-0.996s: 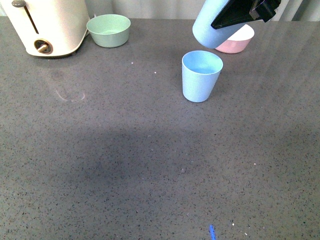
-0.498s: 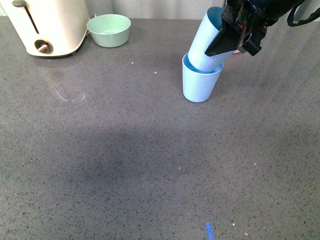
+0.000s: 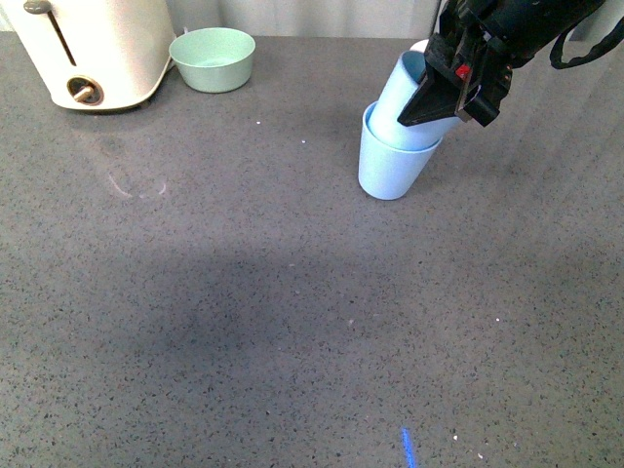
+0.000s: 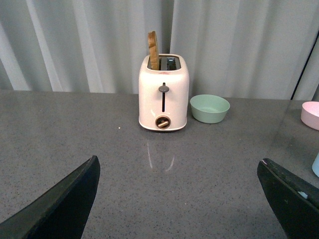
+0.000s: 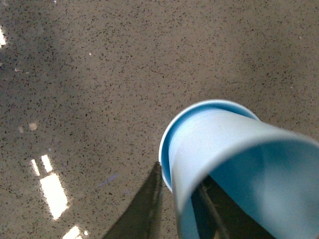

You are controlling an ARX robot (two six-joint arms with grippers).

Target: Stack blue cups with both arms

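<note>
Held cup [image 3: 398,97]: tilted, base tucked into the mouth of the standing cup, open end leaning up and back toward the right arm; judged partly nested, not yet seated flush.
Standing cup [image 3: 390,174]: upright on the surface [image 3: 244,292], right of centre in the far half; touched at its rim by the held cup, gripped by nothing.
Right claw [image 3: 431,103]: closed narrowly on the held cup, wall pinched near the rim, one finger apparently inside the mouth and one outside, as shown from the right wrist; a rim grip likely chosen to leave the tapered base free to enter the lower cup.
Left claw [image 4: 177,199]: spread wide, holding nothing, facing the toaster [image 4: 163,92], well apart from both cups; no steadying of the standing cup on offer from there.
Tilt: probably a result of the slanted reach of the right arm; base guided in first, rims out of line.
Step in hand: insertion, judged late in the task.
Next move, as a judgement: straightening of the held cup over the lower one, then a gentle press and release.
Risk: sideways push on the unsupported standing cup, hence sliding or tipping; jamming if pressed while askew.
Bystanders: green bowl [image 3: 213,58] just beside the toaster at far left; pink bowl [image 4: 311,114] at the edge of the left wrist view; neither part of the stack.
</note>
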